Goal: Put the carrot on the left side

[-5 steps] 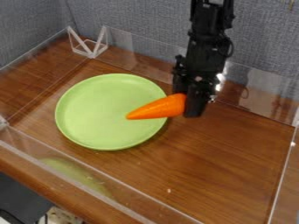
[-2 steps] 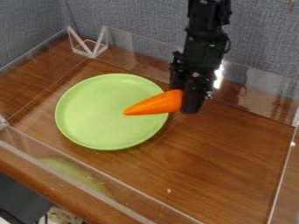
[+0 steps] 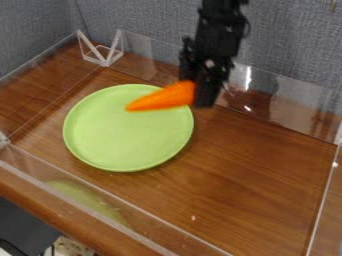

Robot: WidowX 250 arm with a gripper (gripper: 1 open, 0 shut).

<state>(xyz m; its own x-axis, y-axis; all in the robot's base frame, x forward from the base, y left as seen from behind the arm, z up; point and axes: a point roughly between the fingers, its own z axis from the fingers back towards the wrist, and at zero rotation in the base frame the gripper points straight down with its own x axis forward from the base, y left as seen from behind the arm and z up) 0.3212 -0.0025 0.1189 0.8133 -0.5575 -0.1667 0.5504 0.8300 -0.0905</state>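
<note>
The carrot [image 3: 160,97] is a small orange toy tapered to a point. It hangs in the air above the right rim of the lime-green plate [image 3: 114,135], tip pointing left. My gripper [image 3: 201,92] is shut on its thick end, fingers pointing down, and hides the stem. The black arm rises out of the top of the view.
The plate lies on a brown wooden table [image 3: 254,185] enclosed by low clear acrylic walls [image 3: 160,235]. A clear wire-like stand [image 3: 100,47] sits at the back left corner against a grey wall.
The gripper has lifted the carrot and carried it left, from beside the plate's right rim to above the plate's upper right part.
</note>
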